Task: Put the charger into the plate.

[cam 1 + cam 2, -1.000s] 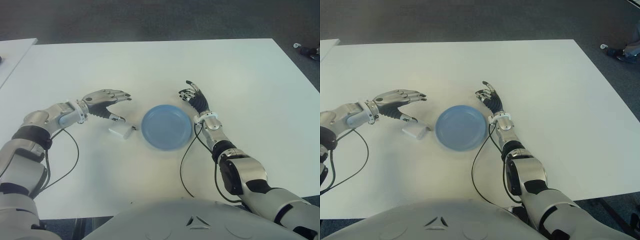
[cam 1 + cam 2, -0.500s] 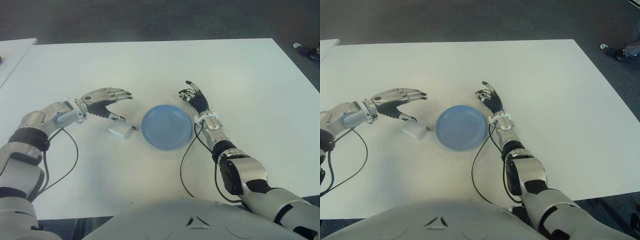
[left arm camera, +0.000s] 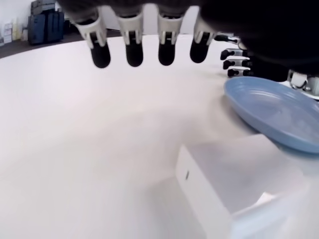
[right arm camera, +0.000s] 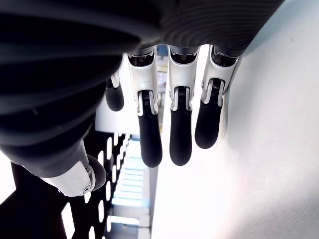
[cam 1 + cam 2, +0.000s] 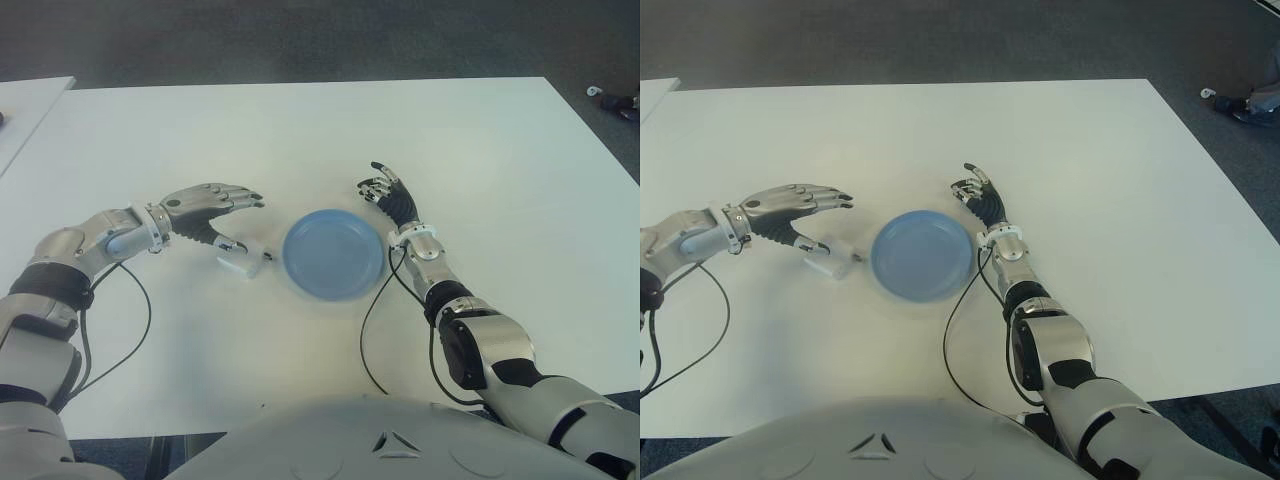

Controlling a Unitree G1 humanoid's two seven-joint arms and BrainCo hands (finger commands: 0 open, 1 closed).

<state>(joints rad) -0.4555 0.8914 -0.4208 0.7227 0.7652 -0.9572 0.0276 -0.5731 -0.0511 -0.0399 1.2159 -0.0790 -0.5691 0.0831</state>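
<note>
White charger (image 5: 243,263) lying on the white bench (image 5: 300,130) just left of the blue plate (image 5: 333,253), left hand (image 5: 205,211) above it, fingers spread and empty, right hand (image 5: 388,197) relaxed, empty, beside the plate's far right rim.

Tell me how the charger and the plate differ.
The charger is a white, boxy block; the plate is blue, round and shallow. The charger is much smaller than the plate. The left hand, fingers open, hovers over the charger, while the right hand shows beside the plate's right far edge. Both lie on the white table.
</note>
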